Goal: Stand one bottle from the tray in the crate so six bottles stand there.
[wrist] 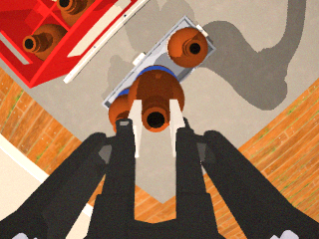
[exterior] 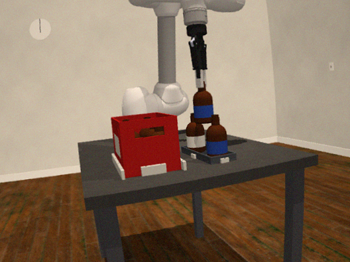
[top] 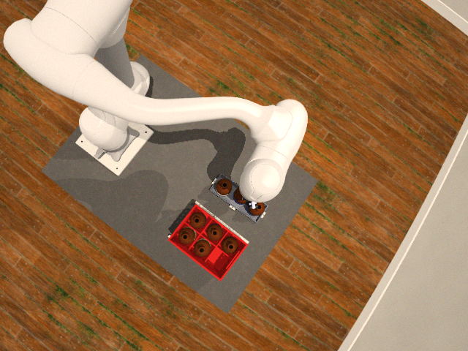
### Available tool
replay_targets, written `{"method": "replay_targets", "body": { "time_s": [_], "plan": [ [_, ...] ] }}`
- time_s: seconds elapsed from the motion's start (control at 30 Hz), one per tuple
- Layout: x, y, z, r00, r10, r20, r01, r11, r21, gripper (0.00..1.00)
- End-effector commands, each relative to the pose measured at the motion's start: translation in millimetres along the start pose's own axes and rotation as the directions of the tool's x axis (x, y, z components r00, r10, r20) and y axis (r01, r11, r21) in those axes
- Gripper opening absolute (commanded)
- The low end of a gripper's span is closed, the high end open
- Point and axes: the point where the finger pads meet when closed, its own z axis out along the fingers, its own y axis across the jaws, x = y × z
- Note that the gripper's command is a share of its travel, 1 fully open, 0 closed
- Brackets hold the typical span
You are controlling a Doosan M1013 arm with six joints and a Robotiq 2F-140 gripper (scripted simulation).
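Note:
My gripper (exterior: 201, 84) (wrist: 156, 112) is shut on the neck of a brown bottle with a blue label (exterior: 202, 99) (wrist: 156, 90). The bottle hangs upright above the tray (top: 223, 197) (exterior: 216, 159) (wrist: 149, 59), its base clear of it. On the tray stand a white-label bottle (top: 224, 186) (exterior: 193, 129) (wrist: 183, 49) and a blue-label bottle (top: 257, 210) (exterior: 215, 133) (wrist: 119, 112) at opposite ends. The red crate (top: 194, 259) (exterior: 151, 154) (wrist: 45, 72) stands level beside the tray, with bottles in all cells but one corner cell (top: 216, 257).
White brackets stand around the base of the crate, with a long one (top: 223, 221) on its tray side. Small white brackets hold the tray's edges. The arm covers part of the tray in the top view. The grey table's edge (exterior: 201, 184) lies beyond the crate and tray.

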Motion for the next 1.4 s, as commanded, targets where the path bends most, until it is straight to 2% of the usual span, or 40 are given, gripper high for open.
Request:
{"method": "replay_targets", "body": {
  "time_s": [0.0,1.37],
  "plan": [
    [0,0,-1,1.000,0.000,0.000,0.000,1.000,0.000,0.00],
    [0,0,-37,1.000,0.000,0.000,0.000,1.000,0.000,0.00]
  ]
}}
